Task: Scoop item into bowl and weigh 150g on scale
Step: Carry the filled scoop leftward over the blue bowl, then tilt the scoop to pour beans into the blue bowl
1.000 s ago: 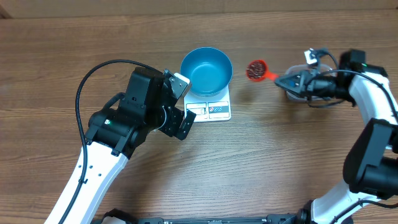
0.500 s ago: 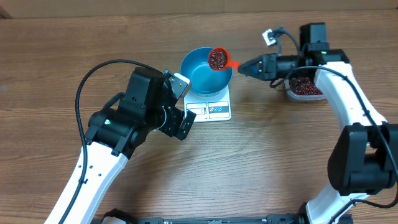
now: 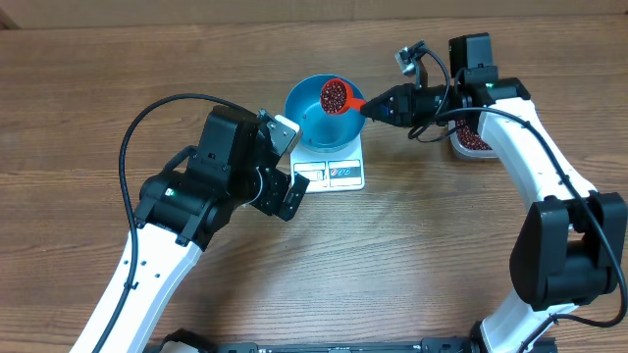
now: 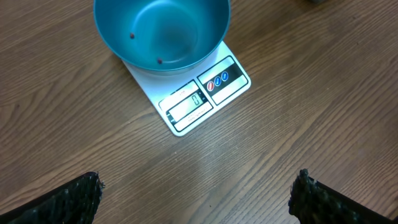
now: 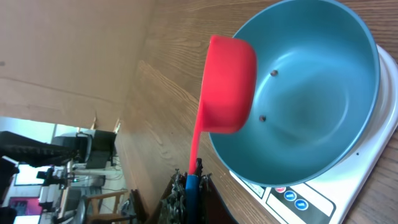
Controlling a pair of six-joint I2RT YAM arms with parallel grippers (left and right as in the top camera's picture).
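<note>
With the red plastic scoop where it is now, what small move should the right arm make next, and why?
Probably roll the right gripper to tip the red plastic scoop. It sits roughly level, full of small dark red-brown beans, over the round blue bowl on the white square scale, and the bowl holds only two stray beans.

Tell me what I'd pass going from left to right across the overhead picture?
Open black left hand → round bright blue bowl → right hand shut on a red plastic scoop → clear plastic tub. The scoop itself overlaps the bowl.
</note>
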